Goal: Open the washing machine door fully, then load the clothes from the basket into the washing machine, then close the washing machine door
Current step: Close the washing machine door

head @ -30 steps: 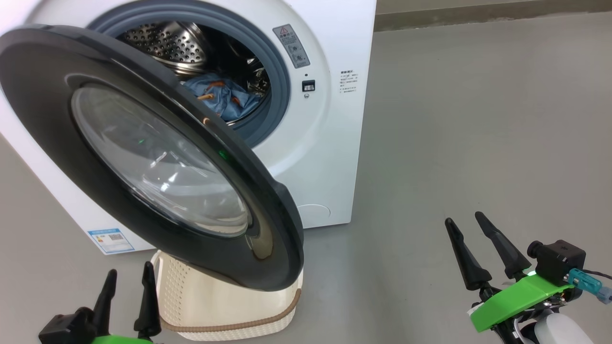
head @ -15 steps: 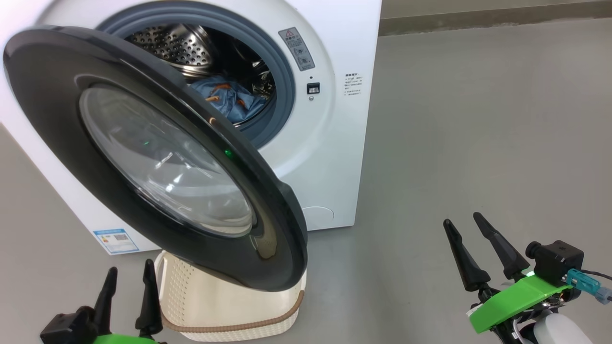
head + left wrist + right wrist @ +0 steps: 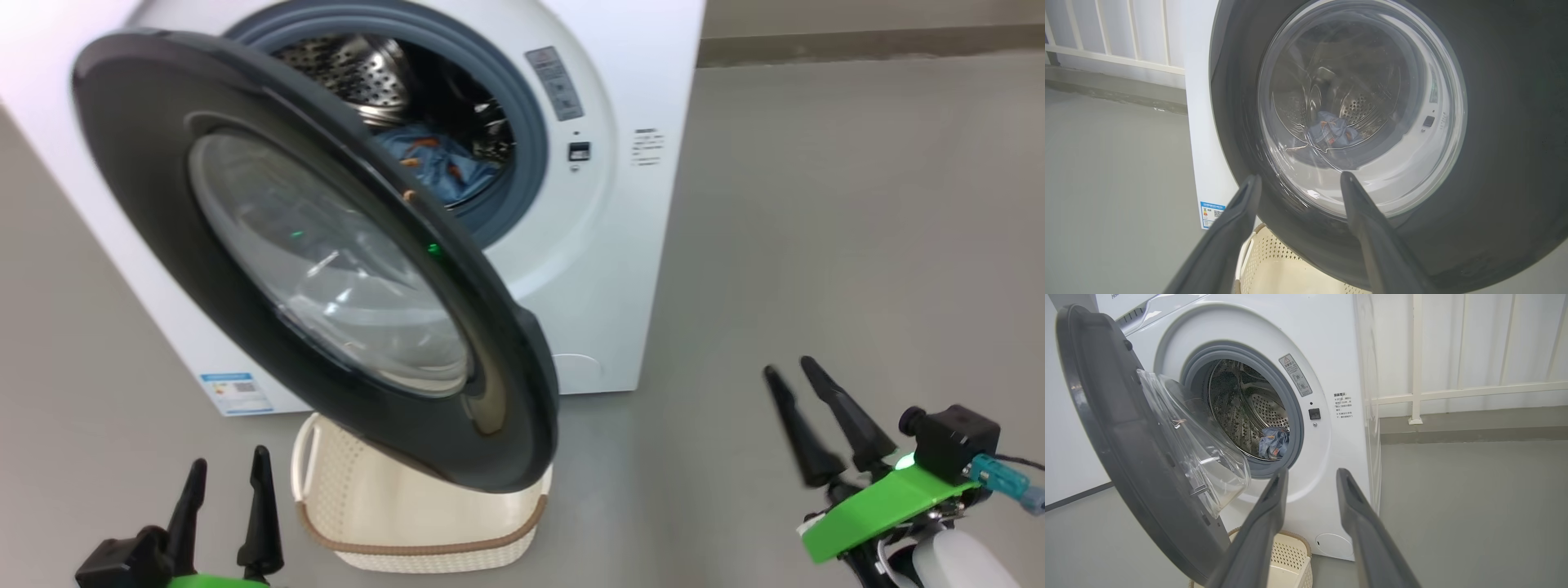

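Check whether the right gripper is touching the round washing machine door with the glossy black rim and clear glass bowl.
Apart. Head view: the right gripper sits at lower right, with bare grey floor between it and the door.

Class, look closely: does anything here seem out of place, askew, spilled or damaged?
Nothing spilled or damaged. Only the basket sits oddly, tucked under the open washing machine door, which overhangs it.

Plain grey floor [image 3: 857,204], white railing [image 3: 1474,391] at rm's far edge.
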Controlling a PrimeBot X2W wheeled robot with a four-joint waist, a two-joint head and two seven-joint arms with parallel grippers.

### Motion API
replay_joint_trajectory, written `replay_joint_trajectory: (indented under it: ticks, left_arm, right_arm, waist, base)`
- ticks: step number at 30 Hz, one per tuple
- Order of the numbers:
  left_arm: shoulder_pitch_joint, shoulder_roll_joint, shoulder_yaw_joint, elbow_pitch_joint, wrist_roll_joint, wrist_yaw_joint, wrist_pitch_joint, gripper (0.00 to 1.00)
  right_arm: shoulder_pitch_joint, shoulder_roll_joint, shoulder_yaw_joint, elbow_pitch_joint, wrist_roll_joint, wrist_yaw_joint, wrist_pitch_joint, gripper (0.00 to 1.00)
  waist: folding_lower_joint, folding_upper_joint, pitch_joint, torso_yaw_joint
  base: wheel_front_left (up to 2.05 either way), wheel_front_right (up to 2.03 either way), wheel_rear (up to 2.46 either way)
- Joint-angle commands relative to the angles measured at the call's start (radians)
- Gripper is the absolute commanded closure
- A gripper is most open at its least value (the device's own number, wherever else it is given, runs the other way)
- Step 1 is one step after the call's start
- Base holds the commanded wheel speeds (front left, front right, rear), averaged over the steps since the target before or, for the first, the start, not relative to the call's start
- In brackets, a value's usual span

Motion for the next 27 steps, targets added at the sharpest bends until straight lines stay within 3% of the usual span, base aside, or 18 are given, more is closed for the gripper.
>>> replay_joint_trajectory:
  ticks: [1,11,19,27]
  left_arm:
    - [-0.005,0.009,0.034,-0.027,0.012,-0.001,-0.013,0.0]
    - [-0.001,0.006,0.027,-0.021,0.007,-0.003,-0.013,0.0]
    - [-0.003,0.009,0.026,-0.012,0.007,-0.005,-0.013,0.0]
    - [-0.005,0.008,0.015,-0.007,0.004,-0.006,-0.013,0.0]
  right_arm:
    - [-0.046,-0.013,0.009,-0.036,-0.002,0.002,-0.012,1.0]
    - [-0.093,0.029,-0.032,-0.198,0.023,0.002,-0.012,1.0]
    - [-0.135,0.054,0.059,-0.325,0.067,0.002,-0.012,1.0]
    - [-0.162,0.023,0.215,-0.359,0.08,0.002,-0.012,1.0]
  waist:
    - [0.0,-0.0001,-0.003,0.032]
    - [0.0,-0.0001,-0.007,0.119]
    - [0.0,-0.0001,-0.014,0.177]
    - [0.0,-0.0001,-0.02,0.236]
  base:
    - [0.0,0.0,0.0]
    - [0.0,0.0,0.0]
    - [0.0,0.0,0.0]
    - [0.0,0.0,0.0]
